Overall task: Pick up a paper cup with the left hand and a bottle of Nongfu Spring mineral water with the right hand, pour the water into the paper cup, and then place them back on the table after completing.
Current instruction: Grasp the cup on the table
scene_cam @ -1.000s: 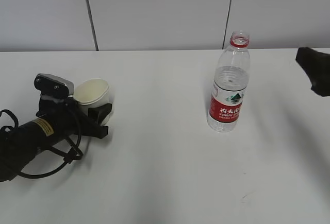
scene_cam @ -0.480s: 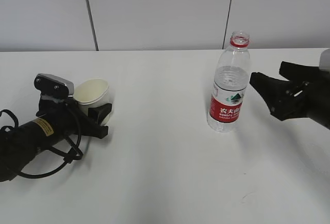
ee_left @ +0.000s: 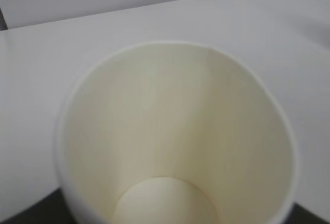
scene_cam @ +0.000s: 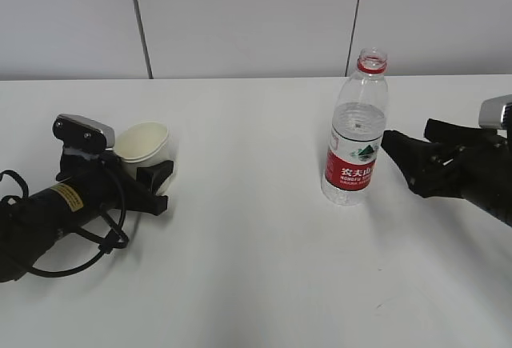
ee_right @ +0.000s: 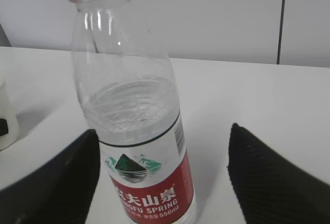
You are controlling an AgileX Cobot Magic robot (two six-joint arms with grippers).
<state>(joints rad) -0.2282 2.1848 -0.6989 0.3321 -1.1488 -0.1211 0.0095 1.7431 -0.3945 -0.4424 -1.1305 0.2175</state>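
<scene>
A white paper cup [scene_cam: 142,143] stands at the left of the table [scene_cam: 256,268], between the fingers of my left gripper [scene_cam: 148,174], which looks shut on it. In the left wrist view the cup's empty inside [ee_left: 170,141] fills the middle of the frame and the fingers show at the bottom corners. The uncapped Nongfu Spring bottle [scene_cam: 352,156], red label, partly full of clear water, stands right of centre. My right gripper [scene_cam: 406,136] is open just right of the bottle, not touching. In the right wrist view the bottle [ee_right: 139,131] stands between the spread fingers of the gripper [ee_right: 161,134].
The left arm, with its yellow sticker [scene_cam: 68,197] and looping cables [scene_cam: 96,244], lies low on the tabletop. A grey panelled wall [scene_cam: 256,20] runs behind the table's far edge.
My right gripper has come in from the right edge and moved left up to the bottle, jaws open. The left arm and cup have not moved.
</scene>
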